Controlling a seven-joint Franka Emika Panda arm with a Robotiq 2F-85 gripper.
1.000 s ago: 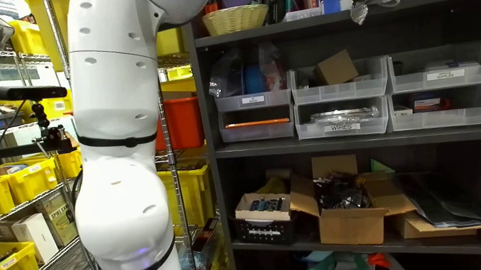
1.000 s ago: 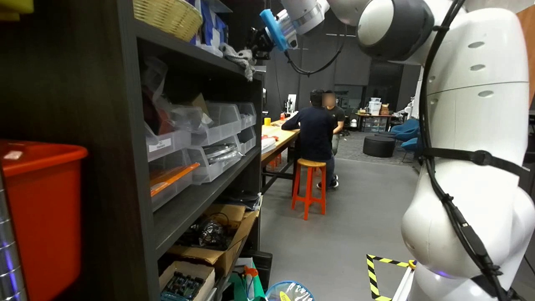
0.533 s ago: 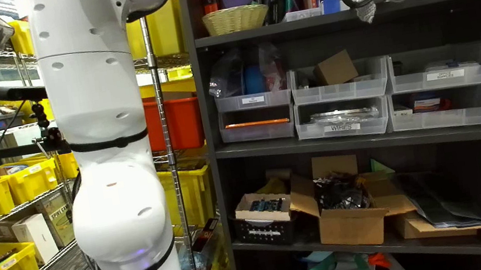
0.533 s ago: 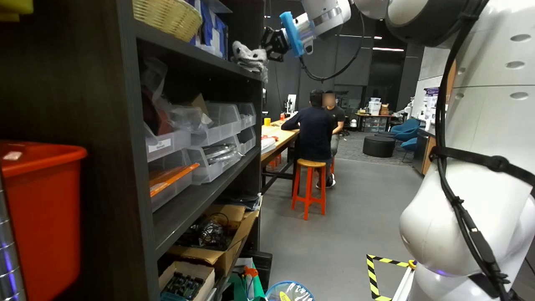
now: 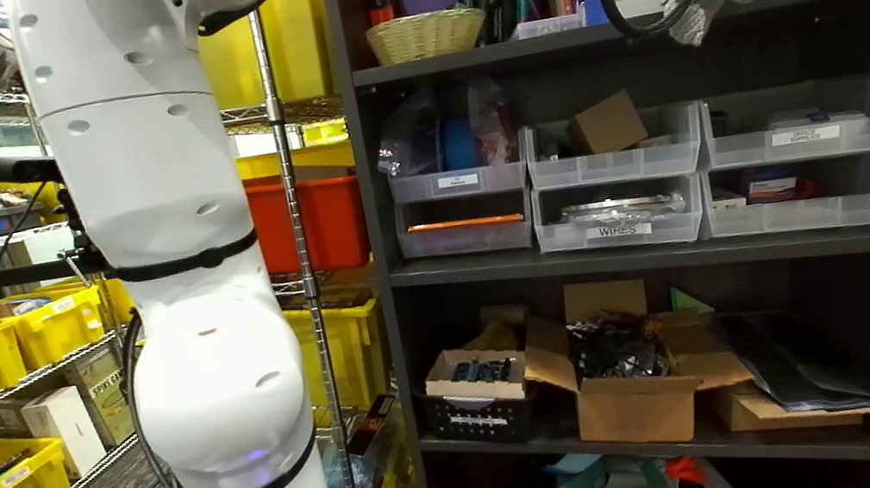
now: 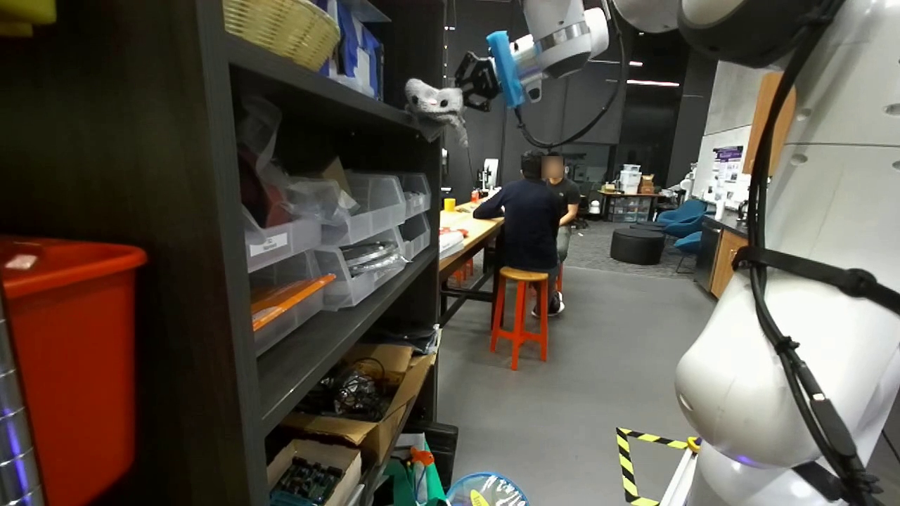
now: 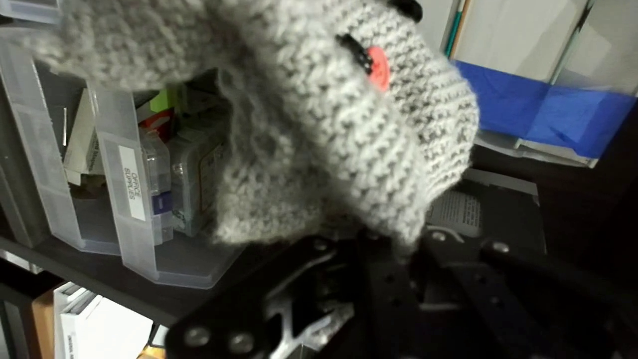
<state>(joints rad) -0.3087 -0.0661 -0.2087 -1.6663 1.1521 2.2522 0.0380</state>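
That grey knitted toy (image 6: pixel 434 102) with the dark eyes is dangling off the claw (image 7: pixel 401 242), which is pinched closed on a bit of the knit. Its body pokes out ahead of the claw, roughly in line with it, on the side toward the upper shelf (image 5: pixel 543 45), and a loose bit droops down. Can't tell if it's touching the shelf edge. Clear OFFICE SUPPLIES bin (image 5: pixel 743 150) sits one shelf lower.
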